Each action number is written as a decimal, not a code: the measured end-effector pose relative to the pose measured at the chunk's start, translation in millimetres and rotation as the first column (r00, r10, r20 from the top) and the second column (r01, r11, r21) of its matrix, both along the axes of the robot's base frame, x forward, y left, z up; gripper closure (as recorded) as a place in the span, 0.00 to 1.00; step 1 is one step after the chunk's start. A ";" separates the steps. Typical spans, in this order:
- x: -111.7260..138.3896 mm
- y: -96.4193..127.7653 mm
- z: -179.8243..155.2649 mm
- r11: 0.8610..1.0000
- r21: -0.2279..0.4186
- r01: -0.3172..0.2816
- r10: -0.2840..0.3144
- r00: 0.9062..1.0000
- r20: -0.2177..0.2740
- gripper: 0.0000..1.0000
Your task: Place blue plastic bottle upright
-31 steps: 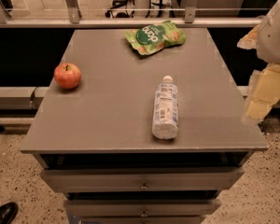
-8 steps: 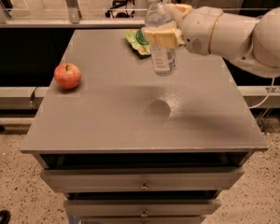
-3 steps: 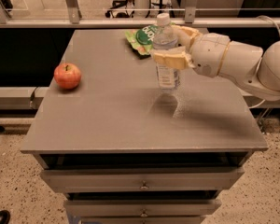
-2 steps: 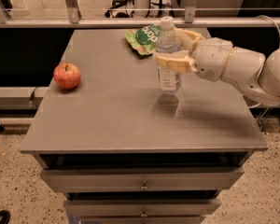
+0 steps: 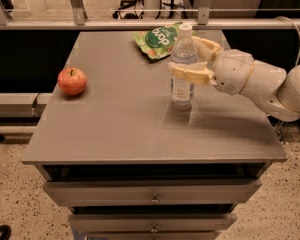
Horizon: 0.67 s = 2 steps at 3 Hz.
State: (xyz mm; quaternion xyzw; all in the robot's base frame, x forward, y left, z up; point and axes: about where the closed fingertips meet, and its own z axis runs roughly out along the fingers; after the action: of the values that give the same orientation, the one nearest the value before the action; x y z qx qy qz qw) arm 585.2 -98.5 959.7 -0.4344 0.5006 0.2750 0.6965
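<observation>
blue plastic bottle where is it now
Camera view: the blue plastic bottle is upright, right of the table centre, near the green bag, clasped by the gripper.

Single camera, high before grey rectangular worktop, tilted down toward rear metal railing, mid-range. Cream gripper right of centre, jaws clasping clear bluish plastic bottle.

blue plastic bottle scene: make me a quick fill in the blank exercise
The blue plastic bottle stands ___ on the table.
The end effector is closed around the ___.
The ___ snack bag lies behind the bottle.
The colour of the apple is ___.
Missing: upright; bottle; green; red.
</observation>
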 end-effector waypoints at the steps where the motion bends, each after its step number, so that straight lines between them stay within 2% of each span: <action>1: -3.0 -2.4 -3.5 1.000 0.013 -0.019 0.019 1.000 0.005 0.76; 2: -5.7 -4.7 -8.1 0.999 0.019 -0.035 0.035 0.999 0.003 0.53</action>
State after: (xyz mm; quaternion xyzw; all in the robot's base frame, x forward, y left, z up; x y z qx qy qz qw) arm 579.5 -103.2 951.6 -0.4366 0.4895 0.2914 0.6963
